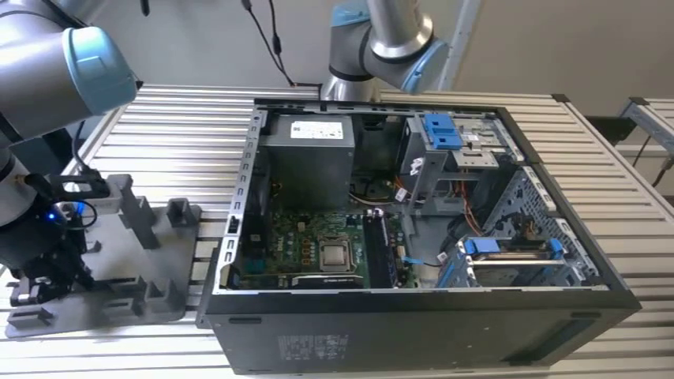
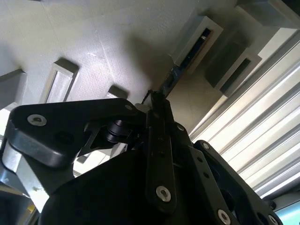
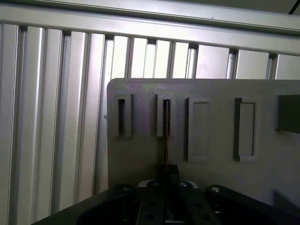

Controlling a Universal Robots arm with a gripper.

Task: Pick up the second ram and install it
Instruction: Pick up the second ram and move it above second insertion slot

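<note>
The second ram [image 3: 165,136] shows edge-on as a thin, dark, straight strip. In the second wrist view [image 2: 190,54] its narrow dark face looks near black. It stands upright on the grey holder tray [image 3: 140,154], one end seated in a slotted post. That post is the second in from the tray's corner, in a row of similar posts. The tray lies flat on the slatted metal desk [image 3: 47,117]. In the exterior view an open computer case [image 1: 421,316] sits just beside the tray [image 1: 169,260], on the exterior view's right. Inside it are a green motherboard [image 1: 305,237], a grey power supply box [image 1: 305,154] and blue drive-bay clips [image 1: 443,130]. The tool [image 3: 169,176] is low over the tray, directly in line with the post that holds the ram. Its fingers are drawn nearly together, and the stick's free end runs in between them, so they appear to pinch it. In the second wrist view the tool's [image 2: 157,101] black linkage meets the same end of the stick above the tray's grey surface.
</note>
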